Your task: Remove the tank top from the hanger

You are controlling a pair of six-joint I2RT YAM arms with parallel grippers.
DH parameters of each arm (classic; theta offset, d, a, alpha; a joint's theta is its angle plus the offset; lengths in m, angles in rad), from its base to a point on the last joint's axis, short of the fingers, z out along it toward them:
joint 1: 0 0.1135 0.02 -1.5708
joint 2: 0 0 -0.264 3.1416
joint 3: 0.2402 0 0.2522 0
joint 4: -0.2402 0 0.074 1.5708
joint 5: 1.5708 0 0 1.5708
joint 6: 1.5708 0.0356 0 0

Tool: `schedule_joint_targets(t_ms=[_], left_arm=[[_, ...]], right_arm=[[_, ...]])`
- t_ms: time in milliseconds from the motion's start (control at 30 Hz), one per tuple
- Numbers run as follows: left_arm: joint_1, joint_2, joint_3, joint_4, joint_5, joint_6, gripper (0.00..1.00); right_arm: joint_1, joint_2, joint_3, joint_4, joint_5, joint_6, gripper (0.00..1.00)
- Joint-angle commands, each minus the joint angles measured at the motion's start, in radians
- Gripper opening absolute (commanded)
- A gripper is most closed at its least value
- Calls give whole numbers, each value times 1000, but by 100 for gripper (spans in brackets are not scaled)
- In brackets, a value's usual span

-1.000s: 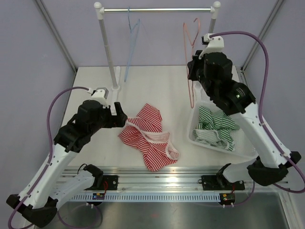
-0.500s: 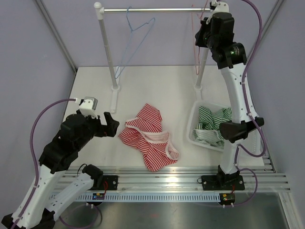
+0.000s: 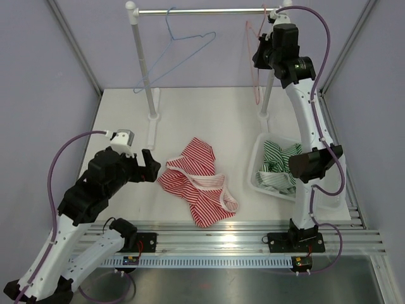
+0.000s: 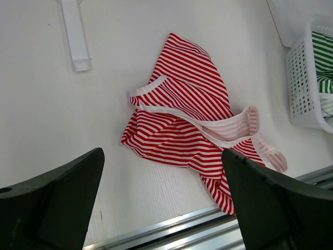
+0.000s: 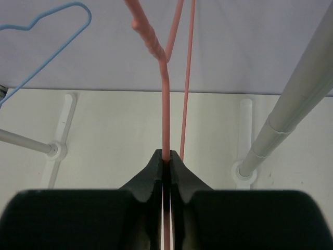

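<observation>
Top external view: within the last second the right gripper (image 3: 259, 50) has moved across and a little down to the rail (image 3: 209, 11). The right wrist view shows its jaws pinched shut on the pink hanger (image 5: 165, 114), though whether the hook sits over the rail I cannot tell. The left gripper (image 3: 149, 166), jaws wide and empty, has backed off the tank top (image 3: 196, 180), which lies loose on the table (image 3: 126, 114), free of any hanger. The removal looks done, and only rehanging the hanger seems left.
</observation>
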State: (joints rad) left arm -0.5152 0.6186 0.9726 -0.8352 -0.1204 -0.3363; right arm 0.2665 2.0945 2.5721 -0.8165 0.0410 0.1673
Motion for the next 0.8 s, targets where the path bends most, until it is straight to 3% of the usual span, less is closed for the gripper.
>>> schedule_joint_targets(t_ms=[0, 100, 133, 233, 567, 767], left_arm=[[-3, 30, -11, 67, -5, -36, 99], [-6, 61, -12, 74, -36, -67, 99], [-6, 79, -12, 77, -54, -81, 99], [-41, 179, -17, 107, -67, -148, 99], [-242, 585, -64, 337, -146, -239, 99], [-325, 786, -94, 461, -104, -263, 99]], right_arm=[[0, -85, -46, 17, -16, -17, 17], [0, -135, -65, -16, -33, -28, 72], [0, -177, -96, -24, -36, -29, 99], [0, -316, -211, -16, -96, -15, 100], [0, -963, -1003, 105, -280, 9, 100], [0, -1270, -1283, 178, -464, 69, 100]])
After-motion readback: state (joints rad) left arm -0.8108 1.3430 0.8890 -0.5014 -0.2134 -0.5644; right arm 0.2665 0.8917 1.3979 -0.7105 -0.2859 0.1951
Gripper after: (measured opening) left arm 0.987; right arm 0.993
